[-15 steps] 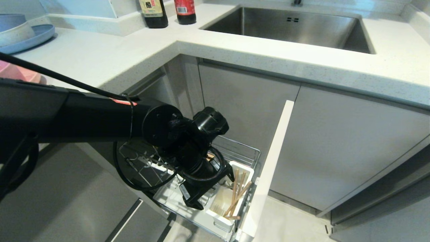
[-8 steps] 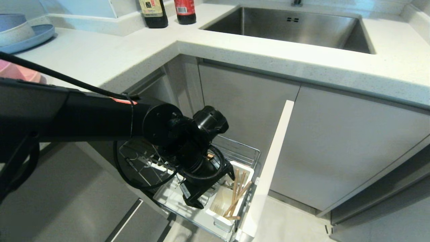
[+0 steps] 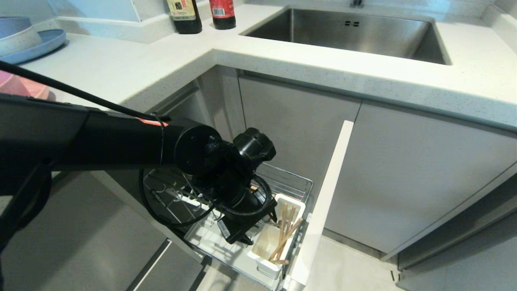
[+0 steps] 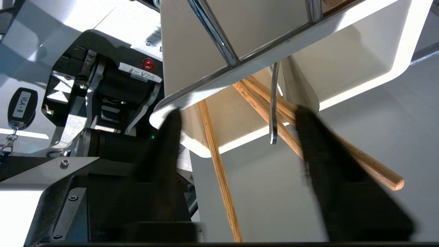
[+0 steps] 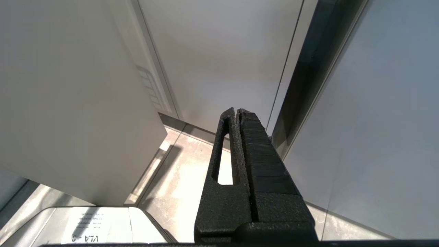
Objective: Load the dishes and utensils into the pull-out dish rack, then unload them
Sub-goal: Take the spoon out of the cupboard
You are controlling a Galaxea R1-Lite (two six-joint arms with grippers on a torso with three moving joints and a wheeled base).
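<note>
The pull-out dish rack (image 3: 291,180) stands drawn out below the counter, its white utensil cup (image 3: 267,247) at the front corner. Light wooden chopsticks (image 3: 285,233) and a metal spoon lean in that cup. My left gripper (image 4: 238,113) is right at the cup's mouth (image 4: 360,58), open. One chopstick (image 4: 214,154) and the spoon handle (image 4: 273,113) lie between its fingers, and the other chopsticks (image 4: 264,106) cross behind one finger. Pink dishes (image 3: 18,87) sit on the counter at the far left, mostly hidden by my left arm (image 3: 121,141). My right gripper (image 5: 236,111) hangs shut beside cabinet fronts.
The rack's white drawer front (image 3: 323,202) stands open beside the cup. A blue plate with stacked bowls (image 3: 36,46) is at the counter's back left. Two dark bottles (image 3: 185,16) stand by the steel sink (image 3: 355,32).
My left gripper's fingers have drawn closer together around the utensils at the cup. The arm has hardly moved. The right arm is still.
</note>
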